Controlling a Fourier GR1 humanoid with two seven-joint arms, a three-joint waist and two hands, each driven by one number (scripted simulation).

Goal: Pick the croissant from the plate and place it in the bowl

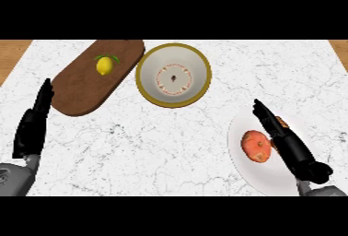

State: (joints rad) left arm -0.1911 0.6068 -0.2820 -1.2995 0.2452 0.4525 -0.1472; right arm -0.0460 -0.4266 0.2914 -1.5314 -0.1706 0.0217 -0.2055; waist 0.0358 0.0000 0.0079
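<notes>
Item: peach-like fruit, orange-red, lying on the white plate (pixel 272 182) at the lower right of the marble counter (pixel 170 147); seen from above it reads as a rounded oval, its long axis roughly along the near-far line, slightly taller than wide. Item: my right hand (pixel 282 138), black, over the same plate, directly over the croissant and hiding most of it. The fingers run straight and together, pointing away from me and a little inward, with a small brown patch of the croissant showing past them; nothing is curled round the croissant, and I cannot tell whether the hand's edge touches it. Item: my left hand (pixel 32 124), at the far left edge, fingers straight and up, resting, holding nothing, well apart from the plate. Item: bowl (pixel 173 74), gold-rimmed, pale inside, far and to the left of the plate, well apart from it. Item: wooden board (pixel 85 90) with a lemon (pixel 104 65), left of the bowl, touching or nearly touching its rim. My judgement: the right hand is plainly the nearer one, and the grasp turns on closing on the croissant.
</notes>
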